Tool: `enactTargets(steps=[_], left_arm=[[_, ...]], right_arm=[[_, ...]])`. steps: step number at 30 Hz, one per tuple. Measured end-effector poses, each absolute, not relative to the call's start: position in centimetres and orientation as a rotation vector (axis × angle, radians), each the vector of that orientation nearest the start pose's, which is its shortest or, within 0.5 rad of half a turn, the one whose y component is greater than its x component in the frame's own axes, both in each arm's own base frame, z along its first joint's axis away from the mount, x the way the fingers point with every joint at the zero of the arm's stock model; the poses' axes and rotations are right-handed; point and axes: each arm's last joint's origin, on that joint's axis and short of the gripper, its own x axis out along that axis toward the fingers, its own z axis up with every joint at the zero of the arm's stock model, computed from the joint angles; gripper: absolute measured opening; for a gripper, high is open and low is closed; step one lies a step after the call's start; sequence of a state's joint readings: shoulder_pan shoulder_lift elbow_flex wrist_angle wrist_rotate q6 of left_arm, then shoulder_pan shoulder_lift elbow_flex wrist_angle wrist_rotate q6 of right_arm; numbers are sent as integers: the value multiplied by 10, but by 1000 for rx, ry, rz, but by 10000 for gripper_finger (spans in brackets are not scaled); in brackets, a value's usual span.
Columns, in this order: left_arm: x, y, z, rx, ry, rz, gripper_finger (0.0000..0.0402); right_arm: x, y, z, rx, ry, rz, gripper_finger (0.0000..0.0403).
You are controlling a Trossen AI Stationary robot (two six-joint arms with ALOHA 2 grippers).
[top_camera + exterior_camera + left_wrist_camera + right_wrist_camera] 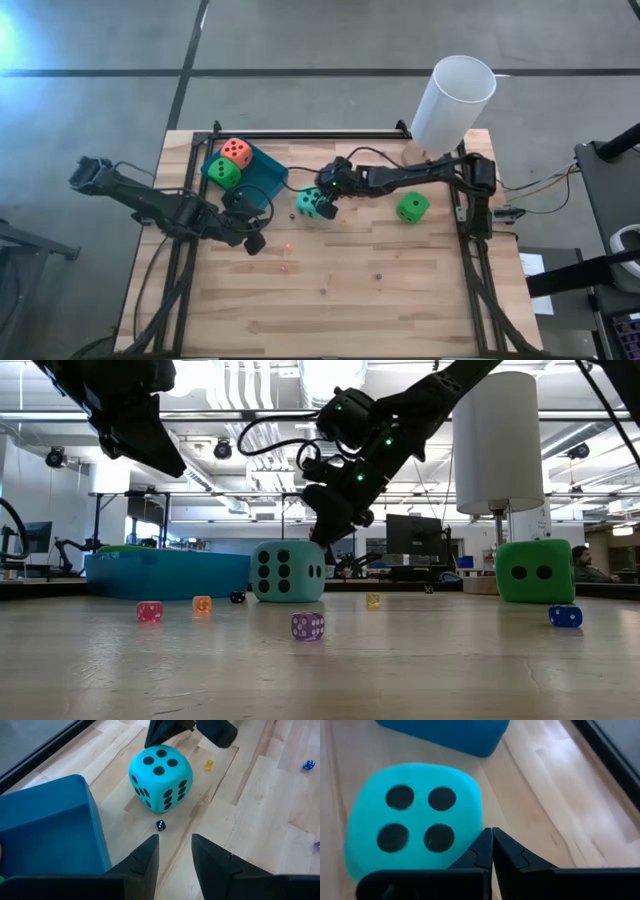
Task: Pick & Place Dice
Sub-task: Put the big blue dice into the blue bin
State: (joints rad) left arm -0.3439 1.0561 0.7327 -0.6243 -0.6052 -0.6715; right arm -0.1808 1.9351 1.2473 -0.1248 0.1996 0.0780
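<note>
two dice sit in the blue tray [268, 172] – the orange-red die [236, 152] and one green die [224, 174]. two large ones remain on the tabletop [400, 290]: the teal die [310, 203] beside the tray, the second green die [411, 207] well apart. right gripper [492, 845] hovers above the teal die, fingers pressed together; left gripper [174, 851] waits nearby, fingers slightly spread, empty.

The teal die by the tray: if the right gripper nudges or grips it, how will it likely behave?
The teal die has rounded, foam-like edges, so it probably squashes somewhat when gripped. It looks light for its bulk; a nudge from the shut right gripper beside it would likely slide or tumble it. Resting flat on the table, it shouldn't roll unprompted.
</note>
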Motion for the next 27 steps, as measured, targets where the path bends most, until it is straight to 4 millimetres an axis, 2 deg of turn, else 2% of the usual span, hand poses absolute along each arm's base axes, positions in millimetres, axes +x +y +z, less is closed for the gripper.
enactTargets(steps=[11,22,27], left_arm=[[189,-50,238,-192,714,502,119],[189,-50,238,-192,714,503,119],[189,-50,238,-192,714,502,119]], right_arm=[[423,-61,164,46,803,-288,8],[432,-31,182,-13,758,-205,8],[430,-26,188,-24,757,-197,8]])
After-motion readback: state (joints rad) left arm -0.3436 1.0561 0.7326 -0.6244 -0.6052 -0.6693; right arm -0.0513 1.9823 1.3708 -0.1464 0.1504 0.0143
